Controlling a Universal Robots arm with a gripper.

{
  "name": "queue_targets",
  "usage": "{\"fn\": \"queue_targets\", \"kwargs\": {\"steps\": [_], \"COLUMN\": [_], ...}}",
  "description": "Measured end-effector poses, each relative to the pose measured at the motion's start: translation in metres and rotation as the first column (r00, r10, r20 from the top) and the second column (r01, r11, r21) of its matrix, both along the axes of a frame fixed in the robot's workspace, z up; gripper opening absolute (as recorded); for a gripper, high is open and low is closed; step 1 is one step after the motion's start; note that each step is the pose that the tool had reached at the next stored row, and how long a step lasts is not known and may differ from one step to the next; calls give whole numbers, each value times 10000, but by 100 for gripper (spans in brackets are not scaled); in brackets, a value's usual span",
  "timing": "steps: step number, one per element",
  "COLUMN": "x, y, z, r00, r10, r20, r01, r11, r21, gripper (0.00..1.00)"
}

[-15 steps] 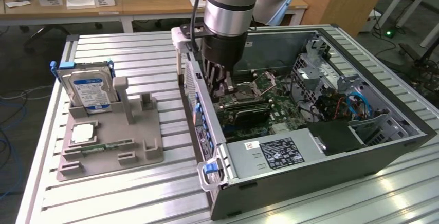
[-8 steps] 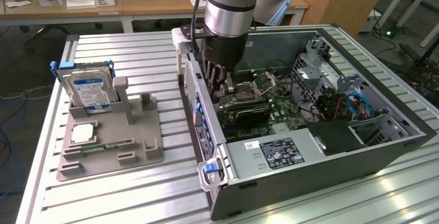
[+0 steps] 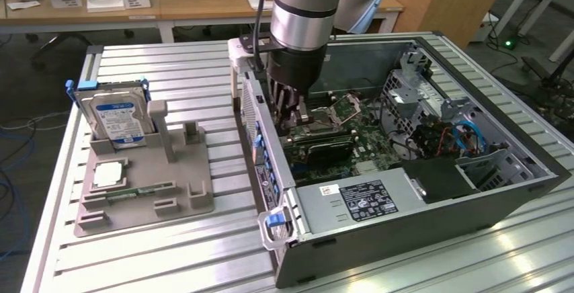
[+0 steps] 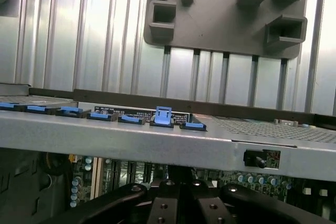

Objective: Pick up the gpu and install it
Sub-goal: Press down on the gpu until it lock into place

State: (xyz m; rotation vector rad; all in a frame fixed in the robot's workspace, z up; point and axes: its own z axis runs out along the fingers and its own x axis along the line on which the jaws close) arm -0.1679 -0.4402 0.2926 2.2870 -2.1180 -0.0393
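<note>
**Gripper down inside the open PC case, jaws closed**

The silver-and-black robot arm's dark gripper (image 3: 289,108) is lowered into the open grey metal computer case (image 3: 502,192), right behind the case's wall on the exterior view's left, over the green motherboard (image 3: 363,142). Jaws closed narrow. Whether they pinch anything: cannot tell, tips are hidden among the parts. Just under the gripper, at its 5 o'clock, a thin black flat card with a dark face, likely the gpu (image 3: 323,146), lies low on the motherboard, long side along the board; bracket end not visible. Empty CPU socket (image 3: 345,109) at the gripper's 3 o'clock, close by. Silver-grey power supply with black label (image 3: 363,201) at the case's 6 o'clock.

Grey plastic parts tray (image 3: 144,185) sits on the ribbed aluminium table (image 3: 179,253), at 9 o'clock from the case, apart from it. Silver hard drive with blue label (image 3: 117,119) stands upright in the tray's far slot; narrow green memory stick (image 3: 139,191) lies flat near the tray's middle.

Wrist view: gripper body (image 4: 178,203) below the case wall's rim (image 4: 157,140), blue slot clips (image 4: 161,117) in a row on it, one raised.
</note>
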Motion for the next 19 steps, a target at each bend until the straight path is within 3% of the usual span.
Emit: {"fn": "queue_targets", "kwargs": {"steps": [7,19], "x": [-20,-44], "y": [-49,-65], "z": [3,5], "r00": [10000,10000], "r10": [-1,0], "r20": [1,1], "r01": [1,0], "r11": [10000,10000], "r21": [1,1], "gripper": [11,11]}}
